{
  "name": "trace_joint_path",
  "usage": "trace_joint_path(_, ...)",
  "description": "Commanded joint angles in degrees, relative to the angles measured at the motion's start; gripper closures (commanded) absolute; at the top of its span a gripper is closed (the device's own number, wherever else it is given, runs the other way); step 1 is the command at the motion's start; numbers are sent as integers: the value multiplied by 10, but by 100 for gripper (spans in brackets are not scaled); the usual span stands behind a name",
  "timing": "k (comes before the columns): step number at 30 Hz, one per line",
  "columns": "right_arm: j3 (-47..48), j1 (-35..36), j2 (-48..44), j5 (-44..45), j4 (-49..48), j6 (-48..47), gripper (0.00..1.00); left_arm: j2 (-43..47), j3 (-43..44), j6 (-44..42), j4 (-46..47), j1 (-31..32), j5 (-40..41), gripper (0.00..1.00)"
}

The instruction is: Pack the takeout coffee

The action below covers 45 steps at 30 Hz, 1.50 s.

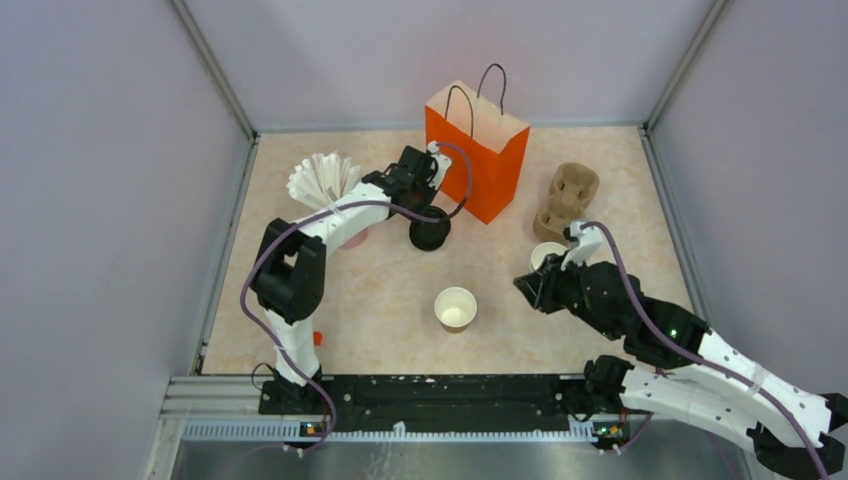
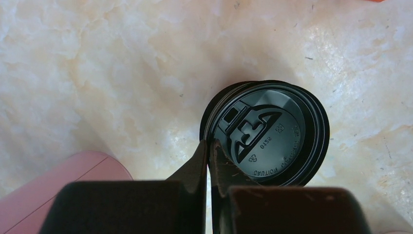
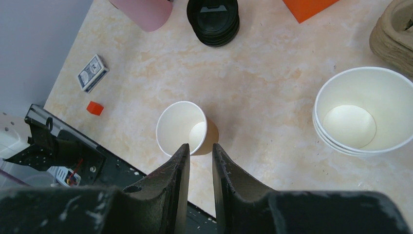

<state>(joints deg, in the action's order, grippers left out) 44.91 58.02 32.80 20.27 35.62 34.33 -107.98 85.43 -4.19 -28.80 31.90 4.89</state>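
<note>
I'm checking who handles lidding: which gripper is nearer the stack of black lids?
Left. The left gripper is shut on the top rim of the stack of black lids; the right gripper hovers well away, beside the stacked paper cups.

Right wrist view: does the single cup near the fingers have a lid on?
No, the cup stands open, its white inside showing.

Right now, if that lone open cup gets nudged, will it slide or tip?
The cup shows a bare white bottom, so it is probably empty and light, likely to skid. It seems narrower at the base, so a push near the rim may tip it. Its thin paper wall would likely dent if squeezed.
</note>
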Motion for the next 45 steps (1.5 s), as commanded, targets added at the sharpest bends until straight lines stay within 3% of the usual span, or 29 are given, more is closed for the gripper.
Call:
trace_joint_path(1, 3, 5, 0, 3, -11, 4, 77, -11, 19, -1, -2, -2, -11, 100)
trace_joint_path(5, 2, 4, 1, 4, -15, 4, 77, -14, 20, -3, -7, -2, 1, 81)
trace_joint_path(8, 2, 5, 6, 3, -17, 5, 77, -11, 18, -11, -8, -2, 0, 99)
trace_joint_path(12, 1, 4, 15, 1, -21, 5, 77, -7, 20, -15, -7, -2, -18, 100)
trace_joint_path(15, 1, 4, 22, -2, -23, 6, 77, -6, 24, -17, -7, -1, -26, 81)
trace_joint_path(18, 2, 5, 27, -4, -24, 6, 77, -9, 26, -23, -6, -1, -26, 100)
trace_joint_path(22, 2, 4, 30, -3, -26, 6, 77, -10, 30, -25, -8, -1, -32, 100)
trace_joint_path(24, 2, 4, 31, -3, -26, 7, 77, -12, 37, -18, -12, -1, -23, 82)
trace_joint_path(25, 2, 4, 31, -4, -26, 7, 77, -14, 40, -17, -14, -1, -25, 81)
trace_joint_path(26, 2, 4, 32, -4, -27, 7, 77, -16, 42, -18, -17, -1, -31, 94)
trace_joint_path(27, 1, 4, 33, -4, -28, 7, 77, -18, 46, -19, -19, -1, -36, 100)
trace_joint_path(45, -2, 5, 37, -7, -35, 4, 77, -10, 69, -11, -49, -2, -45, 97)
